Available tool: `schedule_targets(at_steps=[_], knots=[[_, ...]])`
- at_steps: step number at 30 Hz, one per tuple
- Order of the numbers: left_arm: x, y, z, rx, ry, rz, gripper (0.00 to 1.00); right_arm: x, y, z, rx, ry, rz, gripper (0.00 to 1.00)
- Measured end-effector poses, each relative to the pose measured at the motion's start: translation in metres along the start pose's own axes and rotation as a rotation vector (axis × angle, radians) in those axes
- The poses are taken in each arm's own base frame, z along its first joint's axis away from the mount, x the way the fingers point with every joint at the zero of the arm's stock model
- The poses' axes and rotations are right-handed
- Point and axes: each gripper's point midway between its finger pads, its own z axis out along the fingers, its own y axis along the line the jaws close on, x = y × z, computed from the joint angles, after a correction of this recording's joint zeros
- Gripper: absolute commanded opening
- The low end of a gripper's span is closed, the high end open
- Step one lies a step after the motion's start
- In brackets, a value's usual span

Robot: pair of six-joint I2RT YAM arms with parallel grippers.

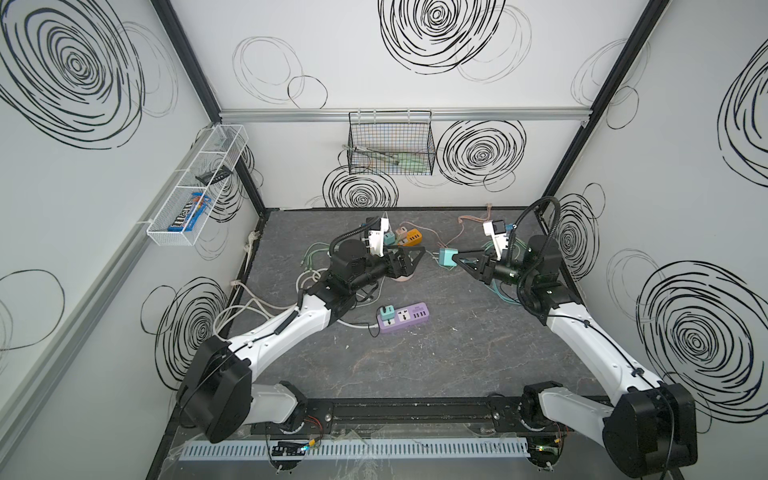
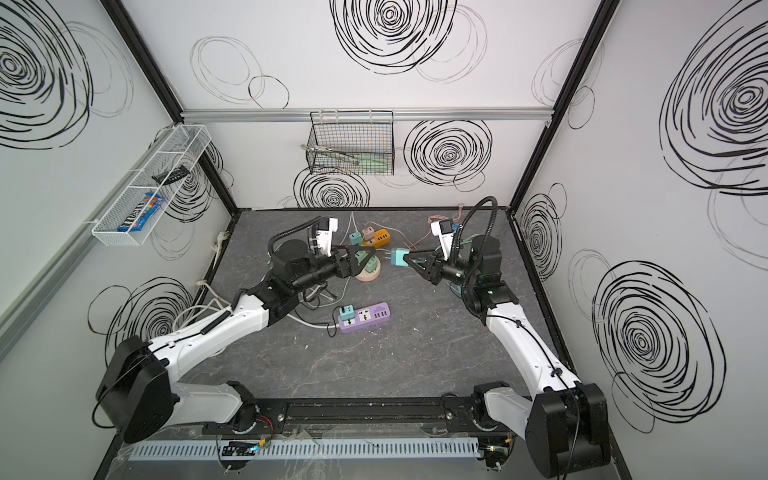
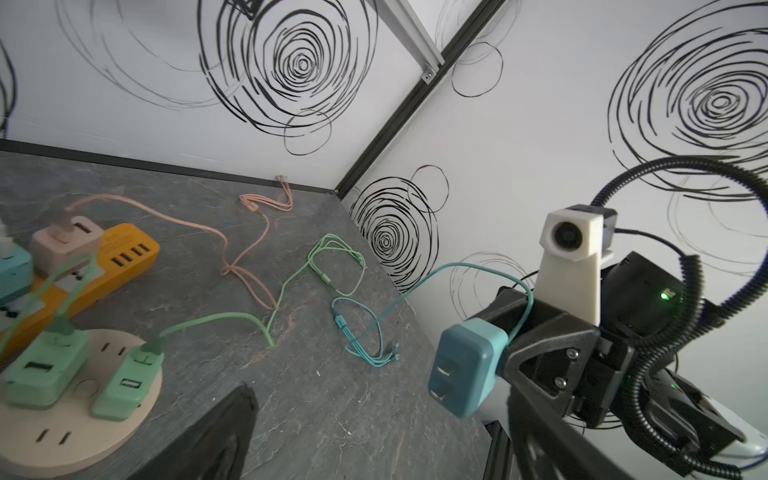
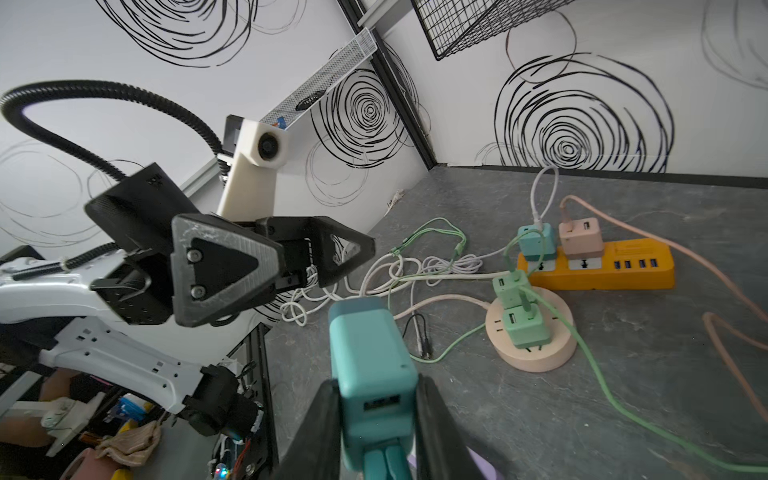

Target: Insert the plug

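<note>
Right tool clamps the boxy teal plug; left tool spread wide, empty. Wire basket holds green items.

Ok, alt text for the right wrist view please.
A teal charger plug, clamped in the right tool, points toward the open left tool. Beyond, on the table, a round socket hub and an orange power strip hold other chargers.

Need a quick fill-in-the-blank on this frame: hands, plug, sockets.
1. The right hand holds the teal plug, prongs pointing toward the ___ arm.
2. The left hand is ___ and holds nothing.
3. The round socket base carries ___ green adapters.
4. The purple power strip has ___ adapter plugged in.
Missing words: left; open; two; one.
</note>
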Motion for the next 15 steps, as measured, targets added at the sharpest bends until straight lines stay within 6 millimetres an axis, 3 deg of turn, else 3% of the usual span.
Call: schedule_targets(at_steps=[10,15], knots=[[-0.025,0.059,-0.055,-0.298,-0.075,0.169,0.96,0.023,-0.022,0.015,0.135,0.079,-0.228,0.0],[-0.036,0.08,-0.083,-0.427,-0.085,0.245,0.96,0.034,-0.032,0.02,0.172,0.162,-0.368,0.0]])
